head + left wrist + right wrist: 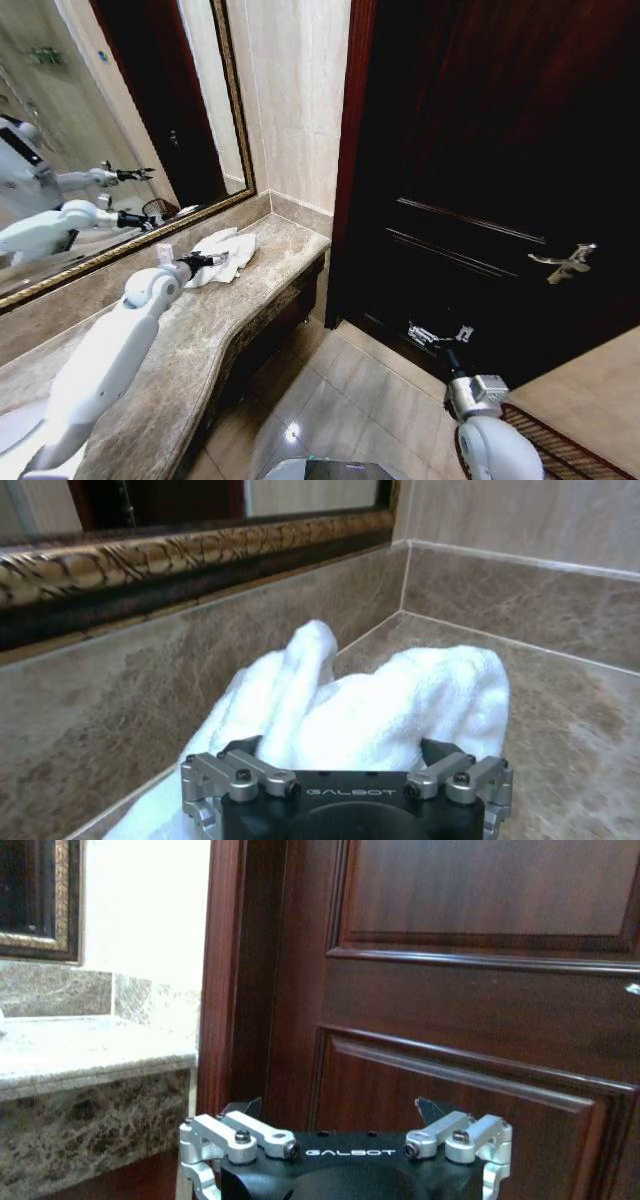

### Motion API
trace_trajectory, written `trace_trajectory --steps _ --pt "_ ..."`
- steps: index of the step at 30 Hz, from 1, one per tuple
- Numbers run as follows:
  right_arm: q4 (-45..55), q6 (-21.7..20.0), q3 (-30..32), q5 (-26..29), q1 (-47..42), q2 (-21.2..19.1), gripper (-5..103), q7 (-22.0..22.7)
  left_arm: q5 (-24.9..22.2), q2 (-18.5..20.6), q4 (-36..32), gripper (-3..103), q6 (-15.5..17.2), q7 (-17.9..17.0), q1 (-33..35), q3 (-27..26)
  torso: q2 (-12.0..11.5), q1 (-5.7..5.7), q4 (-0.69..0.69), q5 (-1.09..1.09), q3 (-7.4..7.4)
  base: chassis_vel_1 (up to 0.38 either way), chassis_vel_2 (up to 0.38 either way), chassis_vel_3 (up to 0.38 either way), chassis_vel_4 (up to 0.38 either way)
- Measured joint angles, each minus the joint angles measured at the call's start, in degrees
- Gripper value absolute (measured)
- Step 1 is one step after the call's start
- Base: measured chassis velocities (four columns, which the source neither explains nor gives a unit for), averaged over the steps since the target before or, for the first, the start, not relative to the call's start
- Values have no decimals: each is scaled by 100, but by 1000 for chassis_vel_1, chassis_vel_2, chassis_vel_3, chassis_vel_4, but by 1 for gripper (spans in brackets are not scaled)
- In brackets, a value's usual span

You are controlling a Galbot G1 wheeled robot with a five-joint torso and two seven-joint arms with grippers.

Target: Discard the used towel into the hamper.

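Observation:
The used towel (232,250) is a crumpled white heap on the marble counter (270,262), close to the back wall corner. My left gripper (207,261) reaches over the counter and sits at the towel's near edge. In the left wrist view the towel (400,697) bulges up between the spread fingers of the left gripper (340,748), which is open. My right gripper (440,336) hangs low in front of the dark door, open and holding nothing; the right wrist view shows the right gripper (340,1108) facing the door panel. At the bottom right lies the edge of the dark red-brown woven hamper (562,448).
A gold-framed mirror (130,150) runs above the counter and reflects my arms. The dark wooden door (500,150) with a metal handle (566,262) stands right of the counter end. Tiled floor (350,390) lies between counter, door and hamper.

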Motion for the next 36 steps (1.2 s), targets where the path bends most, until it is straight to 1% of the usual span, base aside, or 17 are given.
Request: trace_trajectory --steps 4,7,12,17,21,22,25,26,27,28,30,31,33,34,36 --pt "11 63 80 17 -103 -23 100 15 34 -58 201 100 22 -38 -145 81 0 -1 -2 1 0 0 0 0 0" --pt "45 138 115 63 -168 -24 100 56 118 -62 305 100 29 -28 -157 98 0 -1 0 1 0 0 0 0 0" --pt "18 237 126 121 -181 -15 100 84 216 -83 396 100 17 -25 -143 126 0 -1 0 1 0 0 0 0 0" --pt "73 183 119 186 -53 -49 100 155 215 -78 386 100 -12 -48 -62 125 0 -1 0 1 -1 0 0 0 0" --pt "154 99 80 190 5 -55 100 174 122 -16 337 100 -35 12 23 106 0 -1 2 0 0 0 0 0 0" --pt "169 90 63 189 14 -54 100 178 97 4 325 103 -45 48 45 92 0 -1 2 0 0 0 0 0 0" --pt "161 90 52 186 15 -56 100 178 76 28 330 92 -137 76 103 74 0 -1 2 1 -1 0 0 0 0" --pt "161 90 52 186 15 -56 100 178 76 28 330 92 -137 76 103 74 0 -1 2 1 -1 0 0 0 0" --pt "149 98 63 187 9 -60 100 178 78 31 347 86 -190 80 119 74 0 -1 3 2 -1 0 0 0 0" --pt "137 112 80 192 2 -62 100 178 82 31 367 86 -230 86 126 74 0 -1 3 1 -1 0 0 0 0" --pt "110 149 121 228 -24 -68 100 178 87 12 405 76 -264 88 126 74 1 -1 2 3 -1 0 0 0 0" --pt "110 149 121 228 -24 -68 100 178 87 12 405 76 -264 88 126 74 1 -1 2 3 -1 0 0 0 0" --pt "82 174 142 244 -41 -84 100 178 92 -14 417 65 -273 87 123 90 0 -1 1 3 -1 0 0 0 0" --pt "82 174 142 244 -41 -84 100 178 92 -14 417 65 -273 87 123 90 0 -1 1 3 -1 0 0 0 0" --pt "80 177 145 246 -34 -86 100 179 98 -41 413 54 -282 81 120 104 1 -1 1 3 -1 0 0 0 0"
